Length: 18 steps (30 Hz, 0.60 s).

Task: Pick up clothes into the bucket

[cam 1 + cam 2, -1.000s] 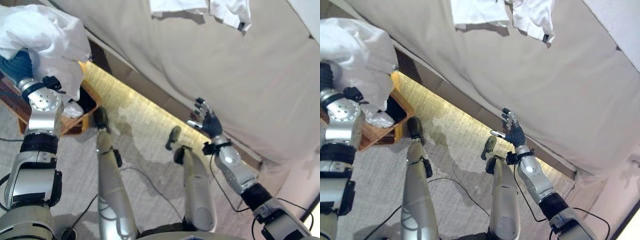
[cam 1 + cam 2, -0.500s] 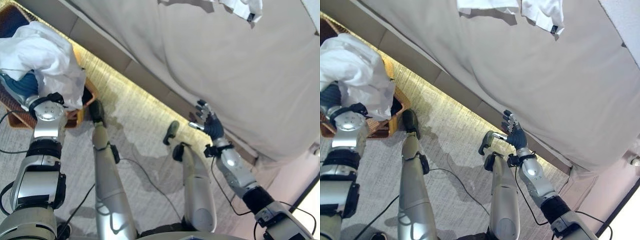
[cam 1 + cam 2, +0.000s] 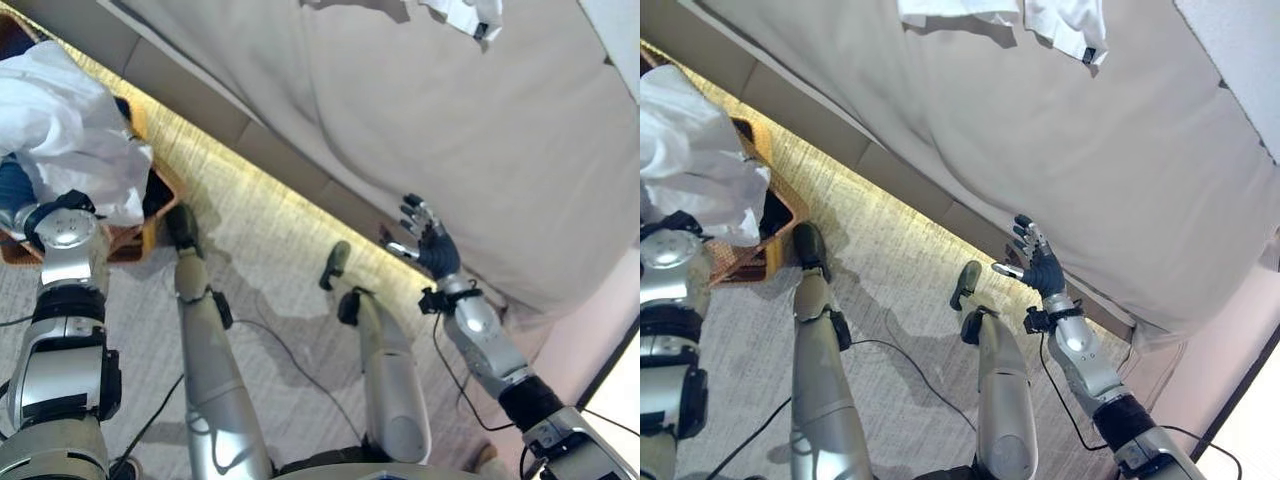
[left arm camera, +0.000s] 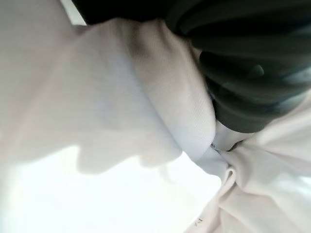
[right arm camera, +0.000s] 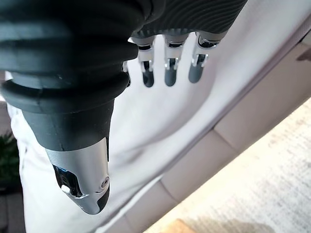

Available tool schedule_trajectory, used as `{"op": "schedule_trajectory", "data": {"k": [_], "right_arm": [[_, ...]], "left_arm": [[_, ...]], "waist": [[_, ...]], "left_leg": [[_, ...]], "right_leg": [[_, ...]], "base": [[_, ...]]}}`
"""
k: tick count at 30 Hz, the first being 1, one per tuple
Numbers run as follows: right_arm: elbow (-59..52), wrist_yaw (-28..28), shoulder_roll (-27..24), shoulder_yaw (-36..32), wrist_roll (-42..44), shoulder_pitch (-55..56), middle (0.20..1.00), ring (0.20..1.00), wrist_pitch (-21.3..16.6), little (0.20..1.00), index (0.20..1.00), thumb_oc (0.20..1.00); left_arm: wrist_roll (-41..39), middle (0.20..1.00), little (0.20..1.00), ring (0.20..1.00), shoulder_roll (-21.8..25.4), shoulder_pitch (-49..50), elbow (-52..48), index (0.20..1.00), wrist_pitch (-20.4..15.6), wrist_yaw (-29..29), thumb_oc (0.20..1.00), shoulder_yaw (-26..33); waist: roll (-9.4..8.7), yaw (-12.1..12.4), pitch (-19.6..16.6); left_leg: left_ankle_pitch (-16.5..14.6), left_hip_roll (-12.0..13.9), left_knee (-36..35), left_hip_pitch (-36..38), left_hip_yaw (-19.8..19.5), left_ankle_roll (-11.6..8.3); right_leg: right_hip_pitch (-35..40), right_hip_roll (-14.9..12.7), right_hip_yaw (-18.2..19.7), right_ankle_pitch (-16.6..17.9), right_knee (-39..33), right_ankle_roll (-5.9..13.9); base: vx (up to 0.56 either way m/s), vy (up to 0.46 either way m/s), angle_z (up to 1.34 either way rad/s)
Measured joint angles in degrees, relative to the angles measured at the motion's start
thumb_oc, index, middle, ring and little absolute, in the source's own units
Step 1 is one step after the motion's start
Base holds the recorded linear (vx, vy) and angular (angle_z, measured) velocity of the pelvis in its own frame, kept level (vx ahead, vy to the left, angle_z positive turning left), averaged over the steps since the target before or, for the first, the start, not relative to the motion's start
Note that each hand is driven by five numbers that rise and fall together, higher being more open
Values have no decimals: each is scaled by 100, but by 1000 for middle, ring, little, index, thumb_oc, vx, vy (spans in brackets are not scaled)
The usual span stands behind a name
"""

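White clothes (image 3: 70, 130) bunched over left hand (image 4: 243, 63), above the basket (image 3: 140, 225); fingers hidden, cannot tell. Right hand (image 3: 432, 245) spread loose beside the bed (image 3: 450, 120).

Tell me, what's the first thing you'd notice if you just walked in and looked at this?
The big bundle of white clothes bunched over the robot's left hand, right above the brown woven basket on the carpet. Next, the wide beige bed cover hanging down, with more white clothes lying up on top. The right hand is held out with straight fingers beside the bed's edge.
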Motion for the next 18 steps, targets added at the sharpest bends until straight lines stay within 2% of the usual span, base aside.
{"op": "schedule_trajectory", "data": {"k": [3,6,9,18], "right_arm": [[-1,58,-79,0,57,117,1000,1000,-31,1000,1000,1000],[-2,82,-106,5,143,209,1000,1000,-63,1000,1000,1000],[-26,87,-102,8,168,208,1000,1000,-78,1000,1000,1000],[-34,91,-105,9,227,208,1000,1000,-78,1000,1000,1000]], "left_arm": [[-93,200,200,200,136,159,163,200,-2,-1,200,253],[-331,200,200,200,126,192,172,200,-43,-3,200,266],[-725,200,200,200,105,297,182,200,-194,-16,200,519],[-954,200,200,200,83,168,169,200,-271,-55,200,583]], "waist": [[-8,65,-6],[-13,166,-9],[-29,271,-20],[-135,293,-93]], "left_leg": [[-2,8,-4,3,-30,-3],[-2,-9,-1,19,-48,-4],[-1,-16,13,19,-57,-5],[-6,-31,30,24,-124,-10]], "right_leg": [[39,33,-23,1,-50,1],[96,22,-58,5,-67,7],[146,11,-92,20,-79,28],[260,24,-184,35,-185,34]], "base": [[0,0,0],[3,3,6],[-2,-2,5],[1,-4,2]]}}
